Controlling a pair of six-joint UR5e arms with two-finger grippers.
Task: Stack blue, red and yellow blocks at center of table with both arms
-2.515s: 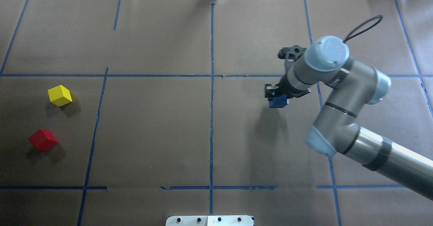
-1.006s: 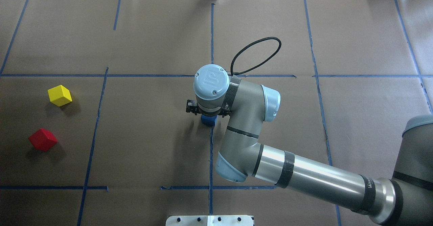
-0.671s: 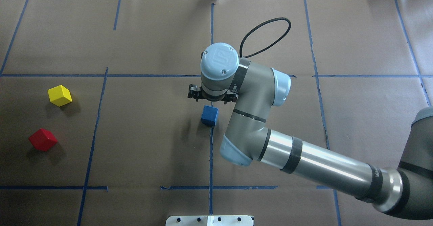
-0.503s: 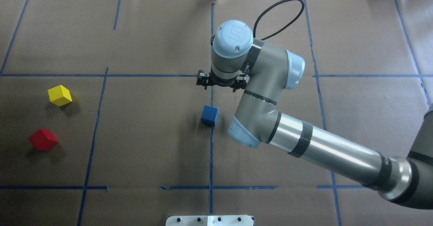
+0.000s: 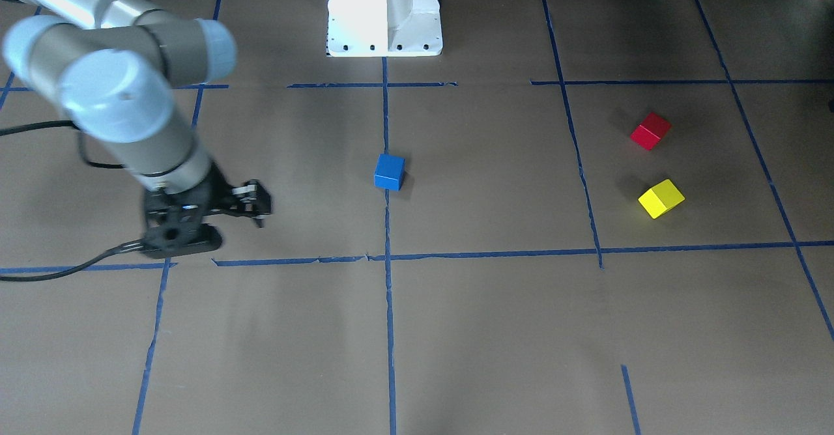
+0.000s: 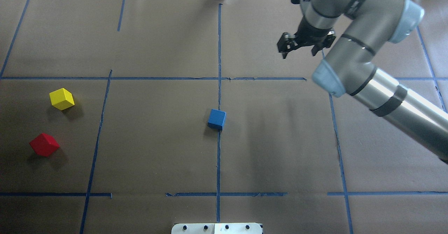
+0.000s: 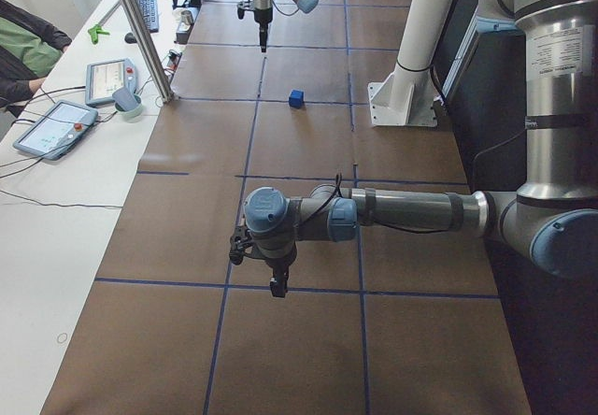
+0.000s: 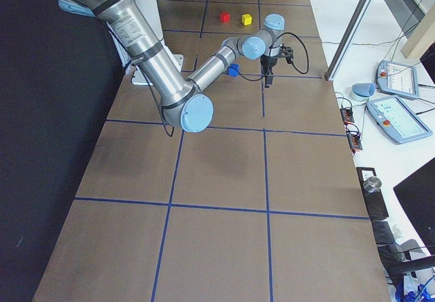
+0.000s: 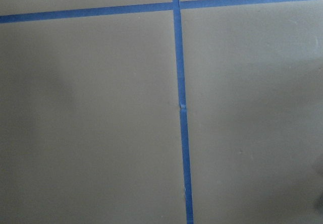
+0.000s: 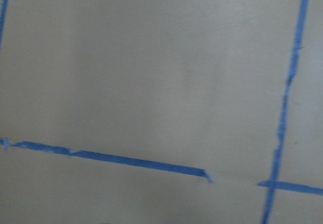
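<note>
Blue block was found at the middle of the worktop; red block and yellow block were found near its left edge, corner-on. A skewed stack was judged the main risk: a block gripped across its corners could be seated twisted and slide off. The right gripper, spread wide and empty, was seen near the far edge, well apart from the blue block. Of the left gripper, the opening could not be told.

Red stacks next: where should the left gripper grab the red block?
Probably from straight above, pinching two opposite side faces of the red block. It sits turned diagonal to the tape lines, so rotate the wrist to match.
</note>
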